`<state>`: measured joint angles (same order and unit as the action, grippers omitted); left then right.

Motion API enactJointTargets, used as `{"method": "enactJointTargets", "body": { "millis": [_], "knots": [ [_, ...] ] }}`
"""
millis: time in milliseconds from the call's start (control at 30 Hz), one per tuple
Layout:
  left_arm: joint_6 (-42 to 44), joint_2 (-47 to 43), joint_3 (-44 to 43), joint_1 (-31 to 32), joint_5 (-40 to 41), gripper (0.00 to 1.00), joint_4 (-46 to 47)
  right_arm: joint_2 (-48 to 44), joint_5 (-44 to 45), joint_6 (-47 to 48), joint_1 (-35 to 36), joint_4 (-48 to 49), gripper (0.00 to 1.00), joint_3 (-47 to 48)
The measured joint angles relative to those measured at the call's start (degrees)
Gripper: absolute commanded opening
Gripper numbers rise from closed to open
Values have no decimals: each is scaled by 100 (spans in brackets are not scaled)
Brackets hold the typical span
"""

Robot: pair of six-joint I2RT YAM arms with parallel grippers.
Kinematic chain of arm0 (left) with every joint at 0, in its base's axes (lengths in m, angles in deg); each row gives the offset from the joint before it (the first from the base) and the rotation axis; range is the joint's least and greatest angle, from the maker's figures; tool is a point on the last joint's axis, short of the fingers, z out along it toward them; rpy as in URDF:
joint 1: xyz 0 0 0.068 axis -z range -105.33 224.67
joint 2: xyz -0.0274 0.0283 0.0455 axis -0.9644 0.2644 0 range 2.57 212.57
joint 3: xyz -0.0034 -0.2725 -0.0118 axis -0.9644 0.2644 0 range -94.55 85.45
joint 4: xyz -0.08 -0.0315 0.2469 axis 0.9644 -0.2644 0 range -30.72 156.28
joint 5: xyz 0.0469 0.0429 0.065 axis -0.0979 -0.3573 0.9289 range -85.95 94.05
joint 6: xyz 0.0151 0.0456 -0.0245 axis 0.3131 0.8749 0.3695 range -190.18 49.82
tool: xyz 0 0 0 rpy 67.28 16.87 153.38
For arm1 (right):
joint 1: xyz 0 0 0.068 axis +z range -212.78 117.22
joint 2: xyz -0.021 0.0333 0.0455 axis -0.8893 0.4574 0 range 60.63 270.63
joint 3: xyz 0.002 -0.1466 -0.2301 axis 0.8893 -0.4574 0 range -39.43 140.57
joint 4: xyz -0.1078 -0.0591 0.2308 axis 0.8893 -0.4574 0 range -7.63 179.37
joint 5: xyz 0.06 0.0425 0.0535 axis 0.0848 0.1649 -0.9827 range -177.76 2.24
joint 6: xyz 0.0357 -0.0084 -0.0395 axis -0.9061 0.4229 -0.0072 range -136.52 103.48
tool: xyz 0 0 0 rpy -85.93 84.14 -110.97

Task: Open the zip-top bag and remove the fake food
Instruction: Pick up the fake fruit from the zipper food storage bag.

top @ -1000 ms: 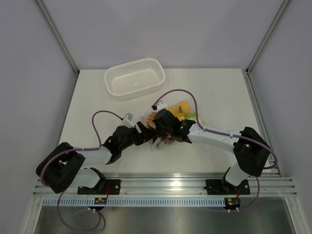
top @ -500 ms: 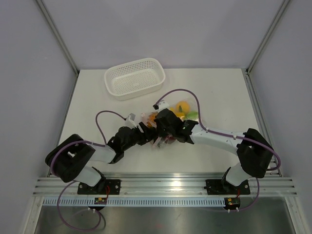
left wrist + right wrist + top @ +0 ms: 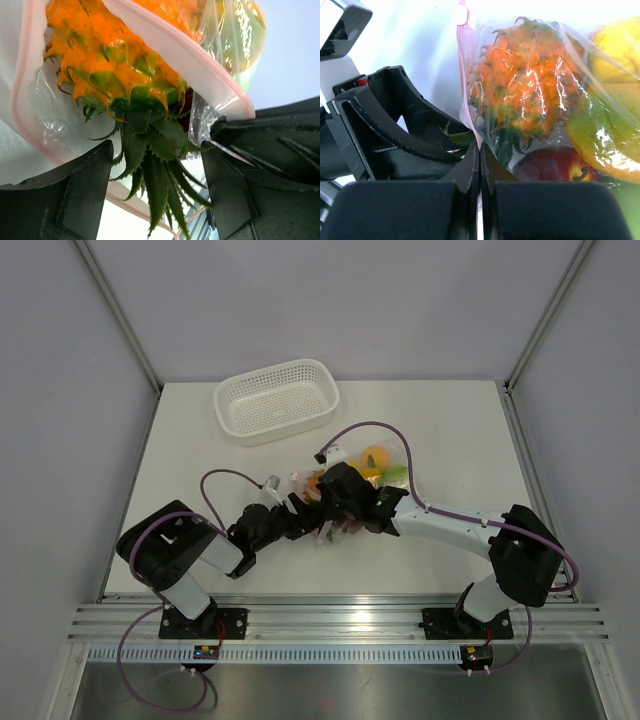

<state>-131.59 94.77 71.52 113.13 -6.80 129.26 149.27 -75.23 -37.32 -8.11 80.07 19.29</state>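
Note:
The zip-top bag [image 3: 372, 468] lies mid-table, holding the fake food: an orange pineapple [image 3: 525, 95], a dark red piece [image 3: 555, 167], and yellow [image 3: 615, 45] and green [image 3: 600, 135] pieces. My right gripper [image 3: 481, 167] is shut on the bag's pink zip edge [image 3: 463, 65]; in the top view it [image 3: 337, 508] is at the bag's left end. My left gripper [image 3: 157, 192] is open at the bag's mouth. The pineapple's green leaves [image 3: 150, 160] hang between its fingers [image 3: 82, 195] without being clamped. The pineapple's body [image 3: 115, 55] sits inside the open zip rim [image 3: 200, 65].
A white perforated basket [image 3: 275, 400] stands at the back left of the table. The two grippers are close together; the left one's black fingers show in the right wrist view [image 3: 395, 130]. Purple cables loop over both arms.
The left arm's elbow has swung right and its gripper has crept slightly toward the bag's mouth. The right gripper keeps its hold on the bag edge.

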Motion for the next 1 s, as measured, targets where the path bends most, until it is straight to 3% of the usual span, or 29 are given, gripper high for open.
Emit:
{"method": "enactJointTargets", "body": {
  "millis": [133, 267, 500, 800, 1000],
  "knots": [
    [-9, 177, 61, 0, -144, 72, 339, 0, -2, 0, 0, 11, 0, -15],
    [-15, 286, 55, 2, -251, 56, 492, -15, -2, 0, 0, 57, 0, -52],
    [2, 476, 28, 24, -352, 0, 592, -50, -2, -2, 0, 94, 0, -94],
    [74, 173, -4, -61, -391, 0, 210, -50, -9, 7, 0, 92, 0, -94],
    [68, -352, -35, -658, -741, 0, -358, -52, 0, 63, 0, 127, 0, -94]
  ]
}}
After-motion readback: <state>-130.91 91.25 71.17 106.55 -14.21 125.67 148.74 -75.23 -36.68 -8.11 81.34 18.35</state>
